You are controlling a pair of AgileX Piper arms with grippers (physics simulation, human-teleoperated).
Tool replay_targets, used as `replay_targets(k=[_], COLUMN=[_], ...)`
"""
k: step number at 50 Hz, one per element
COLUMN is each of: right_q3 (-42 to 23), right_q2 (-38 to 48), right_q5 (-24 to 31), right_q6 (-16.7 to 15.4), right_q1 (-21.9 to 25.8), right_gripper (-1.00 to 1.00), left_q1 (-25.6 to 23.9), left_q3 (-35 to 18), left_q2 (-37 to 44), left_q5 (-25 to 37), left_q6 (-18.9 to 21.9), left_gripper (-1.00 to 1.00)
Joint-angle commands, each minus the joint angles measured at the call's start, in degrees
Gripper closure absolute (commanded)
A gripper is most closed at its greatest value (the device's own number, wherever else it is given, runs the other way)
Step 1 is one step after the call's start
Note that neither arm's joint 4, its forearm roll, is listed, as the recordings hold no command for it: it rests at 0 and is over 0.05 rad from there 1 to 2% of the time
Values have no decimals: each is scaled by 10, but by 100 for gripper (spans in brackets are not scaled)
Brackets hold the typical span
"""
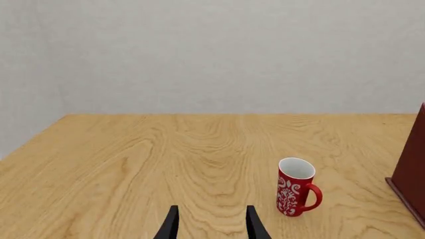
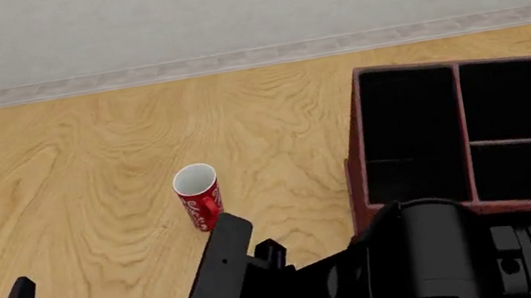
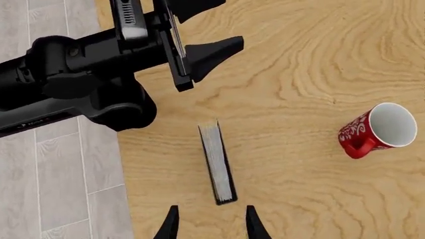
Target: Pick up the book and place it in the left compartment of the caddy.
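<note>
**Right arm lines up over the book, jaws apart and empty**

The right gripper [image 3: 209, 224] hangs above the book [image 3: 217, 163], looking straight down on it. The book stands on edge, white pages facing up, near the table's [image 2: 90, 185] close edge and just beside the left arm. That upright pose looks handy: a thin spine-to-pages profile gives the fingers two flat covers to squeeze. Both fingertips sit apart, wider than the book is thick, roughly in line with its near end. Nothing is between them yet, and they touch nothing.

The left gripper [image 1: 210, 224] is open too, holding nothing, pointed out across bare wood toward the red mug [image 1: 295, 186]. It seems to be parked out of the way.

In the front view, the caddy [image 2: 359, 182] waits on the right, and its left compartment [image 2: 407, 134] shows only black lining. The book is well apart from it, so the whole carry is ahead.
</note>
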Motion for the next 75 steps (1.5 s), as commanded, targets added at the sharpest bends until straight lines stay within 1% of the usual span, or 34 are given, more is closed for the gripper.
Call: replay_targets(k=[1, 10, 14, 28, 33, 39, 49, 55, 75], right_q3=[17, 24, 28, 40, 54, 63, 68, 70, 84], right_q2=[8, 14, 15, 24, 29, 31, 37, 43, 57], right_q5=[-22, -32, -38, -59, -73, -85, -94, -97, -124], right_q6=[-25, -43, -50, -51, -42, -41, -48, -60, -54], right_q1=[-10, -22, -19, -13, -11, -12, -14, -20, -18], right_gripper=[-100, -100, -100, -100, -100, -100, -100, -100, -100], left_q1=[0, 0, 0, 0, 0, 0, 0, 0, 0], left_q3=[-1, -1, -1, -1, -1, -1, -1, -1, -1], left_q2=[1, 1, 1, 1, 1, 1, 1, 1, 1], left_q5=[-1, -1, -1, -1, -1, -1, -1, -1, -1], left_q6=[1, 1, 1, 1, 1, 0, 1, 1, 1], left_gripper=[-100, -100, -100, -100, -100, -100, -100, -100, -100])
